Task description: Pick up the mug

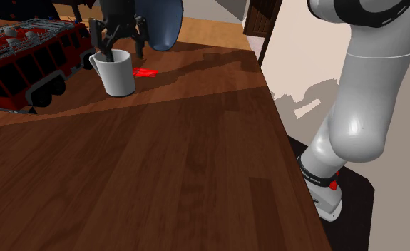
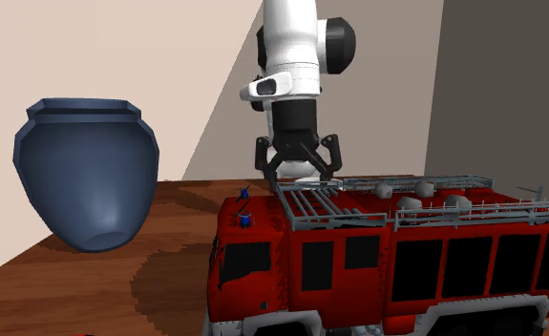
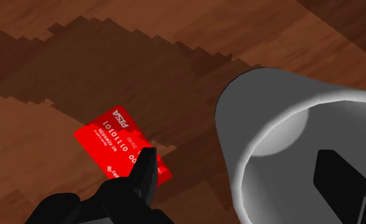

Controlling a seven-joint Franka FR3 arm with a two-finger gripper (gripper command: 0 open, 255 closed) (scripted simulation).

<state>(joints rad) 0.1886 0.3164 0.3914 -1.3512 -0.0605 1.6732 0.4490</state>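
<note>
A white mug (image 1: 118,72) stands upright on the brown wooden table (image 1: 167,178) in the far left part of the shoulder view, its handle towards the toy fire truck. My black gripper (image 1: 123,51) hangs over it, open, pointing down. In the wrist view the mug's (image 3: 264,95) wall lies between the fingers of the gripper (image 3: 237,159): one finger (image 3: 334,172) is inside the mug's mouth, the other (image 3: 144,168) is outside it, above a red card. Neither finger touches the wall. The second exterior view has the gripper (image 2: 301,174) behind the truck's roof.
A red bank card (image 1: 145,72) (image 3: 121,149) lies flat beside the mug. A red toy fire truck (image 1: 25,60) (image 2: 387,258) stands close on the handle side. A large dark blue vase (image 1: 160,21) (image 2: 89,172) stands behind. The table's edge (image 1: 282,128) runs along the shoulder view's right.
</note>
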